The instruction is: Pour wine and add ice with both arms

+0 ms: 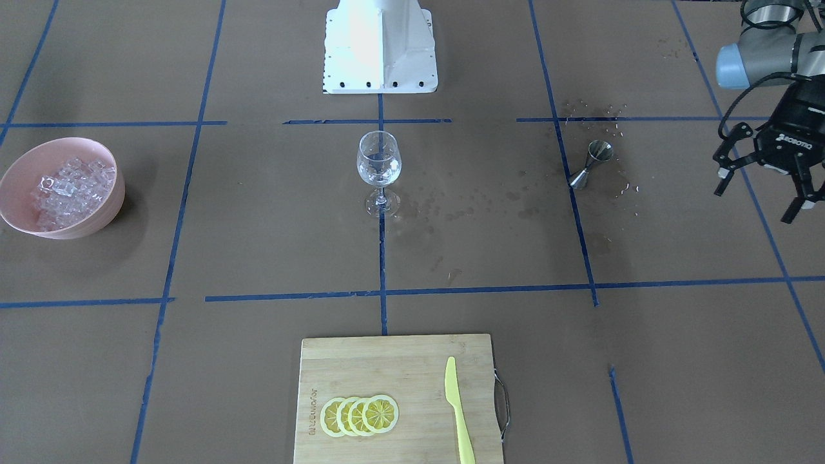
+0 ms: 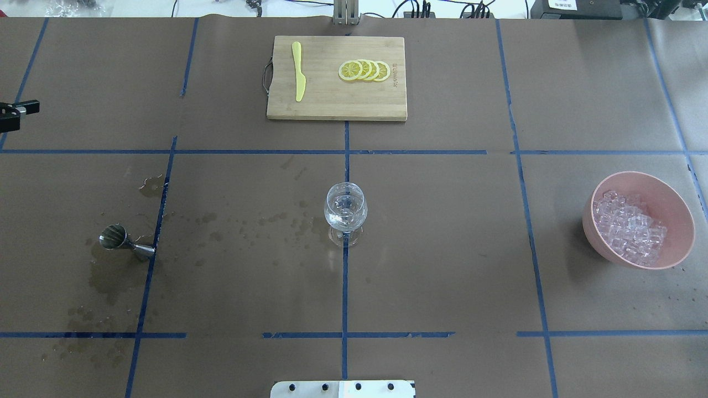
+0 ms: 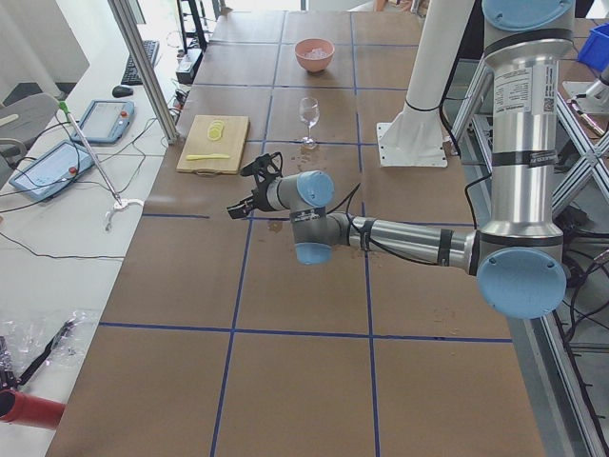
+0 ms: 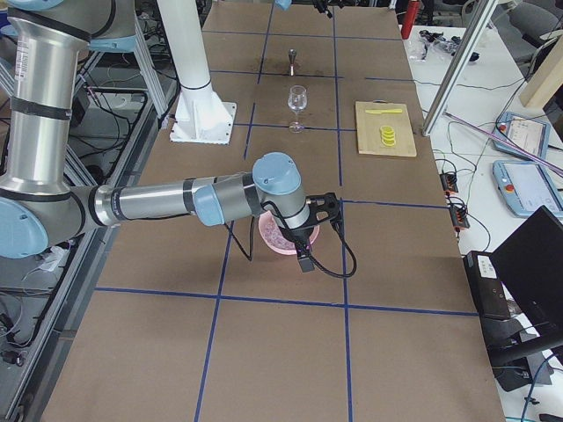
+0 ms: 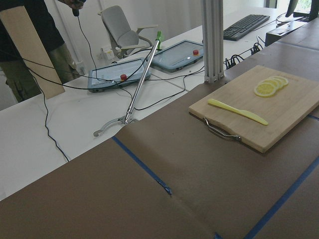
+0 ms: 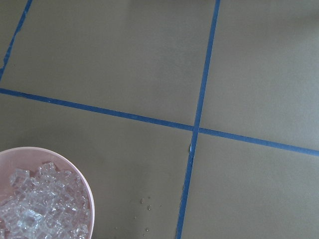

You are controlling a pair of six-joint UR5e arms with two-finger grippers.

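The clear wine glass (image 1: 379, 167) stands upright at the table's middle, also in the overhead view (image 2: 345, 213); I cannot tell if wine is in it. The steel jigger (image 1: 592, 165) stands on wet stains, also seen from overhead (image 2: 123, 241). The ice (image 1: 67, 187) fills a pink bowl (image 1: 97, 219), which the overhead view (image 2: 664, 190) shows at the right. My left gripper (image 1: 755, 203) is open and empty, raised well off to the side of the jigger. My right gripper (image 4: 318, 233) hangs above the bowl's edge; it is open.
A bamboo cutting board (image 1: 399, 361) with lemon slices (image 1: 359, 415) and a yellow knife (image 1: 457, 412) lies at the operators' edge. The white base block (image 1: 380, 45) stands behind the glass. Wet spots (image 1: 477, 206) lie between glass and jigger.
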